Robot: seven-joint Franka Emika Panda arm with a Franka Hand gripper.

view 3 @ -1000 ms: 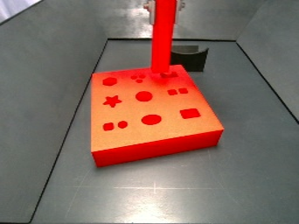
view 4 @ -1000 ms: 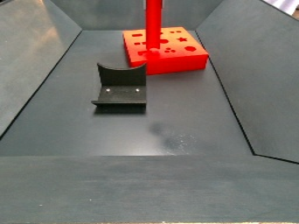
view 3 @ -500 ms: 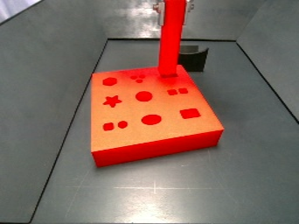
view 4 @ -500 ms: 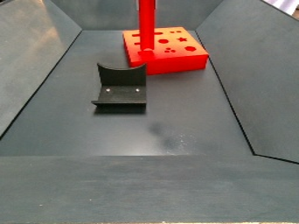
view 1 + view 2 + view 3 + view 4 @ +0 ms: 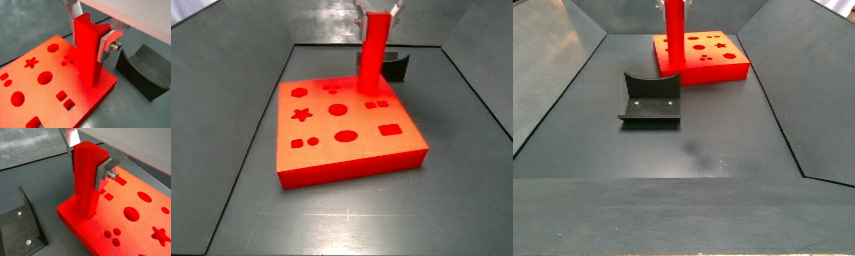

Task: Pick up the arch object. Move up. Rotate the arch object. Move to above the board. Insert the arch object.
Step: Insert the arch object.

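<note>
The gripper (image 5: 90,31) is above the board (image 5: 40,102), near one of its corners, and its 2 flat silver fingers (image 5: 107,44) are clamped on the upper part of the arch object (image 5: 87,55). The arch object is a long, bright red bar held upright. In both wrist views its lower end meets the top face of the board close to the board's edge; whether it sits in a hole or only rests on the surface cannot be told.

In a wrist view, the arch object (image 5: 87,178) stands by the corner of the board (image 5: 133,235) nearest a dark fixture (image 5: 23,230), with a silver finger (image 5: 105,174) and its screw pressed against the bar's side.

The board is a thick orange-red square slab with darker red holes: circles, a star, ovals, small squares and dots. In a side view, the bar (image 5: 373,52) rises from the far edge of the board (image 5: 345,125), with the gripper (image 5: 378,10) at its top and a dark block (image 5: 398,66) just behind the board. In a side view from the opposite end, the fixture (image 5: 651,98) stands on the grey floor well in front of the board (image 5: 714,58), and the bar (image 5: 672,35) stands at the board's near left corner.
</note>
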